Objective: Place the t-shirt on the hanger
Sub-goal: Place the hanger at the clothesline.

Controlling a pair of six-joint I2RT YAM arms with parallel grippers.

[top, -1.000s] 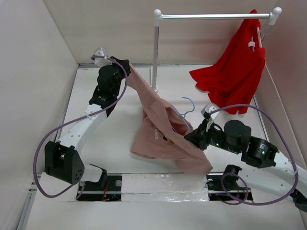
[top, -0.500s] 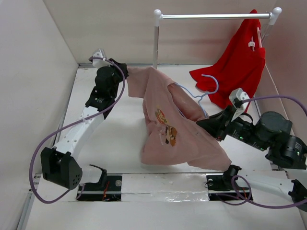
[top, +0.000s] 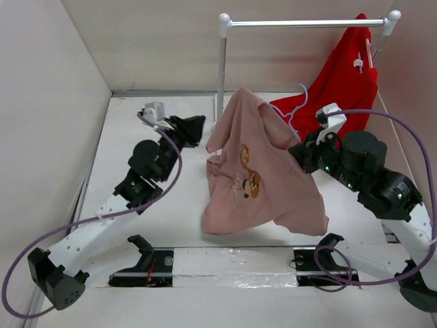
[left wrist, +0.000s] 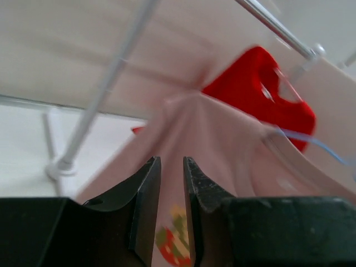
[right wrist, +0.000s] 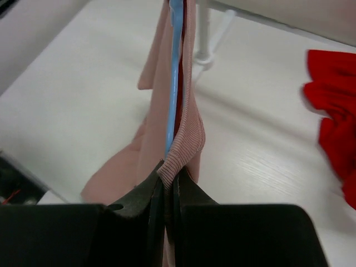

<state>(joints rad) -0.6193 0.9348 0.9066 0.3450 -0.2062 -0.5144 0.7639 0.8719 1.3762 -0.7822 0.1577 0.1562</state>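
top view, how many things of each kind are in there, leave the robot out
garments: 2, the t-shirt in pink and the red garment
hangers: 2, the hanger, pale blue, and one in the red garment
clothes rails: 1, the rail
total: 5

No readable words, brands or numbers in any view, cartoon print [top: 248, 171] on t-shirt [top: 273, 198] bears no legible lettering
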